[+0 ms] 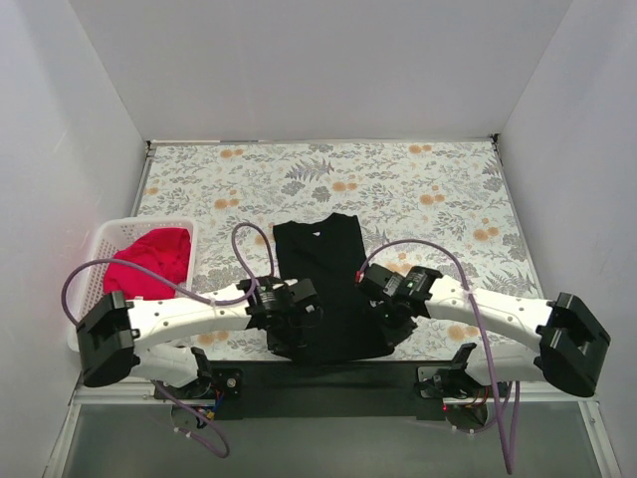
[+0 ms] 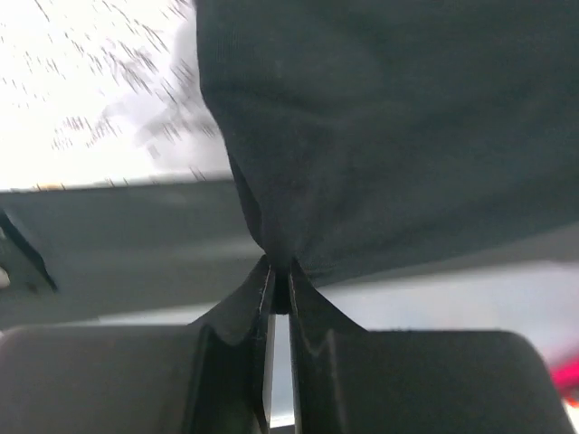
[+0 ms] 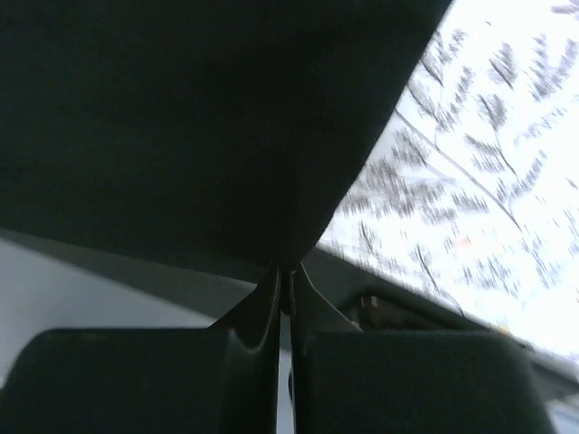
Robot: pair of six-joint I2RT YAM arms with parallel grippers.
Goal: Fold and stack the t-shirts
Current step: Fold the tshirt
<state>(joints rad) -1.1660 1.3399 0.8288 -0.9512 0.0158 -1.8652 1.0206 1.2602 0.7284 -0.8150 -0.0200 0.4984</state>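
Slippage is our main worry: each gripper pinches only a small tuck of the black t-shirt (image 1: 320, 261), so a quick lift or an uneven pull could drag the cloth out of one grip and leave the fold crooked. If we raise the two arms at different speeds, the hem may twist, and the loose body of the shirt could bunch instead of lying flat. The dark strip (image 1: 328, 376) along the table's near edge sits close under the hem, so a low sweep might catch cloth there.

The black t-shirt lies on the floral table (image 1: 418, 184) just right of the white lattice basket (image 1: 104, 237), collar pointing away from the arm bases; the red-pink t-shirt (image 1: 151, 261) is heaped inside that basket. The left gripper (image 2: 280, 271) has its jaws pressed together on the shirt's near corner on the basket side, cloth gathered to a peak between them. The right gripper (image 3: 283, 269) is clamped likewise on the near corner farthest from the basket. Both arms reach inward from their bases, forearms low and nearly level, wrists turned toward each other across the hem.
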